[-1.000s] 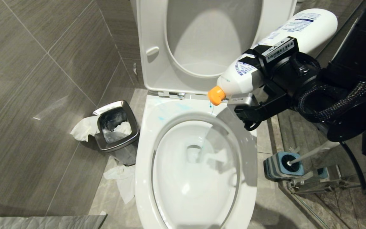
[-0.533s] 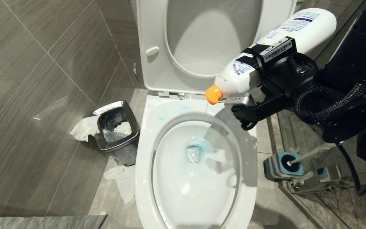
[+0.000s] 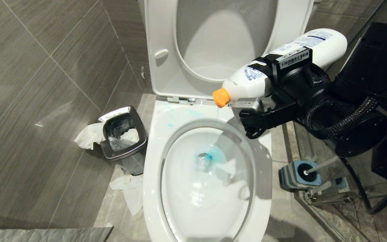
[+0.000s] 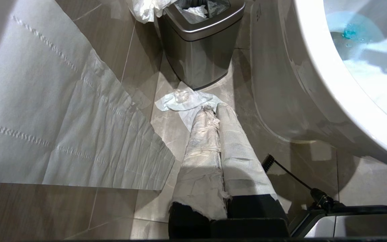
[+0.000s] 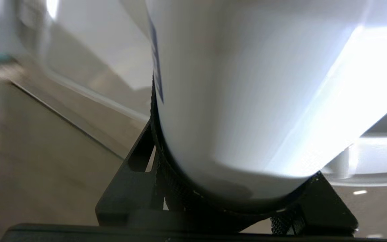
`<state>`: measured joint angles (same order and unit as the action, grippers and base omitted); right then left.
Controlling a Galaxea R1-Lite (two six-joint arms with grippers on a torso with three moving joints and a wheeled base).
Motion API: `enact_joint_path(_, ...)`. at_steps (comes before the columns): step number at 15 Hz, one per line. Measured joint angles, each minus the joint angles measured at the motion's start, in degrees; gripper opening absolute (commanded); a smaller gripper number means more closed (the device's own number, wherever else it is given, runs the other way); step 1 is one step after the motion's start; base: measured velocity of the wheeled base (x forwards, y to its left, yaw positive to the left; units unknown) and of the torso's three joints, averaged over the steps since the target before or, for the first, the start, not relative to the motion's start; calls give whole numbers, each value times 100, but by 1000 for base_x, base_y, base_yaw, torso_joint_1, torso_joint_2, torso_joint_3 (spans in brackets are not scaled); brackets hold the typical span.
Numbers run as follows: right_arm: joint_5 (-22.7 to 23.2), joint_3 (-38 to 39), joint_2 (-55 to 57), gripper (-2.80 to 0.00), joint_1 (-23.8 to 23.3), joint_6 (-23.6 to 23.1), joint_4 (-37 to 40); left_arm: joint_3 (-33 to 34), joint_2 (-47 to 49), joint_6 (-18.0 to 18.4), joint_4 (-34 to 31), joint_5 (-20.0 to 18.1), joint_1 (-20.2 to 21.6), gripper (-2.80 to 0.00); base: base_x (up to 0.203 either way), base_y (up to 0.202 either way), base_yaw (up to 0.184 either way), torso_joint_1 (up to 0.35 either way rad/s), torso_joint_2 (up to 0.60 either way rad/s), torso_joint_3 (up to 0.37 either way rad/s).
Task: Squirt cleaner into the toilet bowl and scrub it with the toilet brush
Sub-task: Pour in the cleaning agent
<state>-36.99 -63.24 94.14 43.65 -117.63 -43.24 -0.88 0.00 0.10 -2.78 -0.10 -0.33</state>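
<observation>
My right gripper [image 3: 264,97], fingers clamped on the cleaner [image 3: 274,72], has levelled it above the toilet bowl [image 3: 207,181], where blue now pools, so scrubbing comes next.

The right gripper [image 3: 267,90] is matte black, with a barcode sticker and braided black cables.

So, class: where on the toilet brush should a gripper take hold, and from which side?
Grip the white handle well above the blue-and-grey holder, coming from above. It leans up and away from the toilet bowl, so that slim shaft is the only exposed part.
</observation>
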Motion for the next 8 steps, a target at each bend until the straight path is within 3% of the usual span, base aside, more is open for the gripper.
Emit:
enact_joint_path(3,-11,171,33,-280,6,1265,17,0,0,1,0,5,0,-280,0,0,0,0,0,0)
enact_joint_path(8,-40,292,3,-280,2,3952,438,0,0,1,-2,2,-2,-280,0,0,0,0,0,0)
